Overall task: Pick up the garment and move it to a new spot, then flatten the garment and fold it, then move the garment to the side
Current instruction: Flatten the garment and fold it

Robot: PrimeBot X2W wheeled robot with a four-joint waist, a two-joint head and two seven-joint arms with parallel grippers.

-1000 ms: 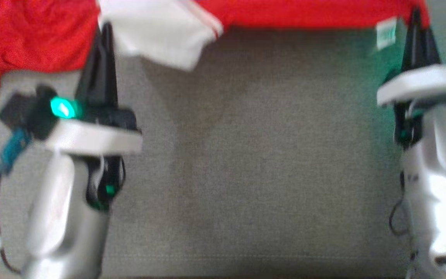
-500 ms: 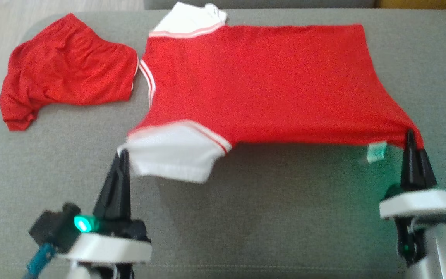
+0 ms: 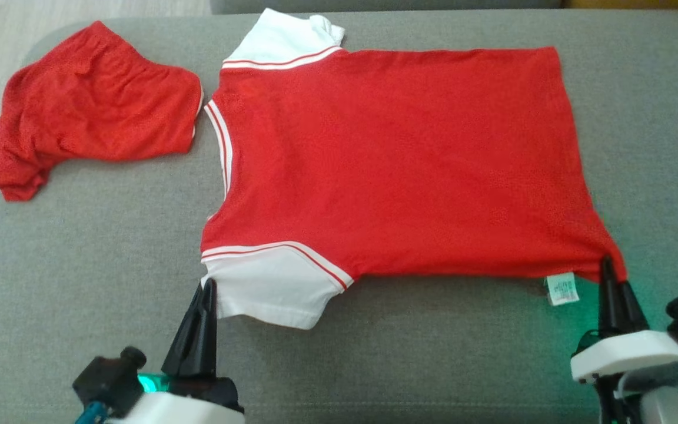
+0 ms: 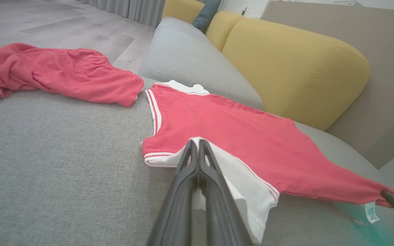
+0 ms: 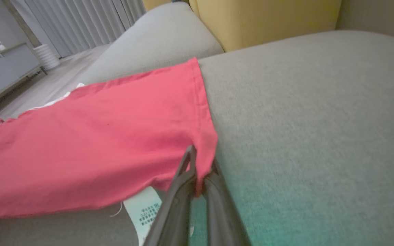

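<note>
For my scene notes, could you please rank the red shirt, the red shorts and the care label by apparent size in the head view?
1. red shirt, clearly largest.
2. red shorts.
3. care label, by far smallest.
All sit on the same grey cushion, so nearness barely matters.

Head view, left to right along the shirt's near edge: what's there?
left hand, shut on the sleeve's corner → white sleeve → care label → right hand, shut on the red shirt at its hem corner
</note>
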